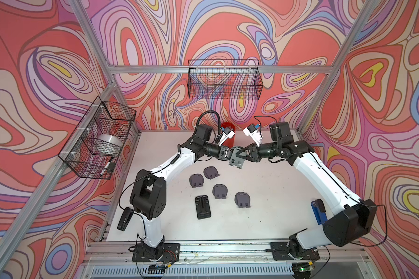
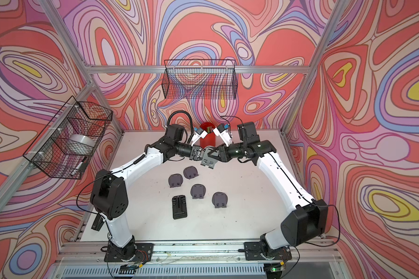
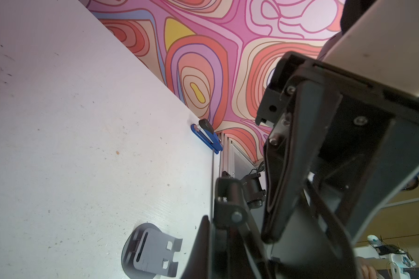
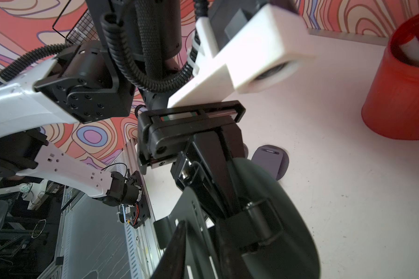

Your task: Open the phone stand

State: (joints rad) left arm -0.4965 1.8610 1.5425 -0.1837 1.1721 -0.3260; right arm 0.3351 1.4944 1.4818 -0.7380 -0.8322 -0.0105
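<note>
The matte white table (image 1: 271, 198) fills the lower centre in both top views. Above its upper centre, the grey, flat-plated, hinged phone stand (image 1: 235, 161) hangs clear of the surface. The left gripper (image 1: 229, 155) clamps one edge with its jaws closed. The right gripper (image 1: 242, 156) sits against the opposite side; its jaws are partly open.

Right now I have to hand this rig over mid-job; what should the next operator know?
Left gripper: shut on the grey phone stand, held above the table.
Right gripper: at the same stand, jaws partly open, grip unclear.
Held stand looks hinged apart.
Four grey stands rest on the table, apparently folded flat.
To do: set this one down; the black stand lies flat, seemingly folded.
</note>
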